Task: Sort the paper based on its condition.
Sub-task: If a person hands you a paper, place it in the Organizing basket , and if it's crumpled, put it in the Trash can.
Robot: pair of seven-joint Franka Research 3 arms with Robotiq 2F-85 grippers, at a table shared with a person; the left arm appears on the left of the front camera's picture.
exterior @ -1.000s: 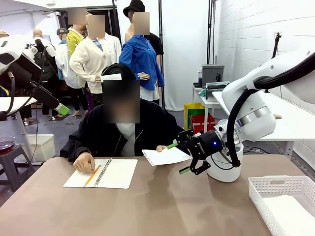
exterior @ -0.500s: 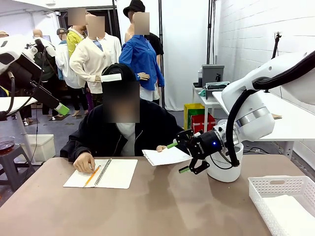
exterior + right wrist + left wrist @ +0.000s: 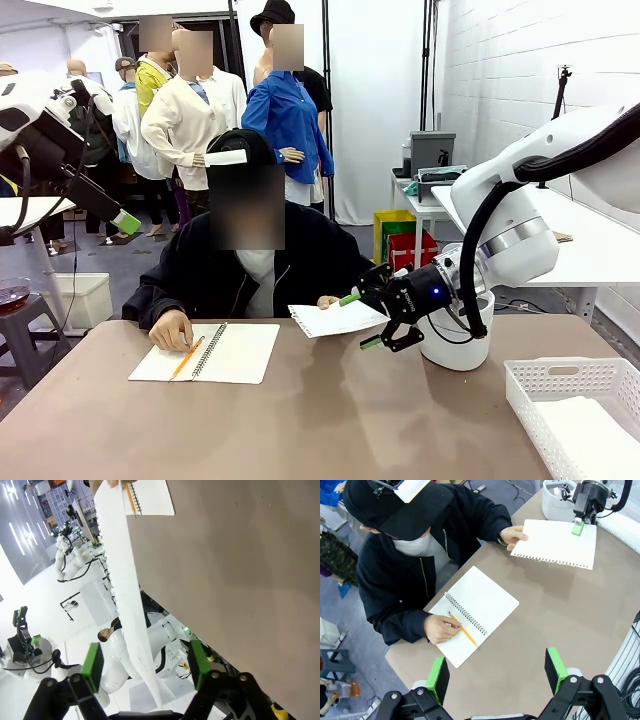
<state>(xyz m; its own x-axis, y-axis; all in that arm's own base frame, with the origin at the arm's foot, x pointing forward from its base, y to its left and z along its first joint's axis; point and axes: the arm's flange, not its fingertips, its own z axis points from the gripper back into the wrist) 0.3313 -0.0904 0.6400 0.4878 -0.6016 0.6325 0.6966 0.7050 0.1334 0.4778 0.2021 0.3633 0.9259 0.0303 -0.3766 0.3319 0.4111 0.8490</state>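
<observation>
The person's hand (image 3: 328,301) holds a white sheet of paper (image 3: 335,318) out over the far side of the table, its ragged hole edge toward the table's middle (image 3: 552,560). My right gripper (image 3: 360,320) straddles the sheet's right edge, one green pad above and one below. In the right wrist view the paper (image 3: 127,595) runs edge-on between the two pads of that gripper (image 3: 145,664), with a gap on each side, so it is open. My left gripper (image 3: 497,672) is open and holds nothing. It hangs high above the table's left side (image 3: 122,220).
A spiral notebook (image 3: 225,352) lies open in front of the person, whose other hand rests on it with a pencil (image 3: 187,357). A white bucket (image 3: 455,350) stands behind my right gripper. A white slatted basket (image 3: 560,385) holding white sheets sits at the front right.
The right gripper's jaws have narrowed a little around the sheet's edge. The person, the paper and the left arm have stayed still.
</observation>
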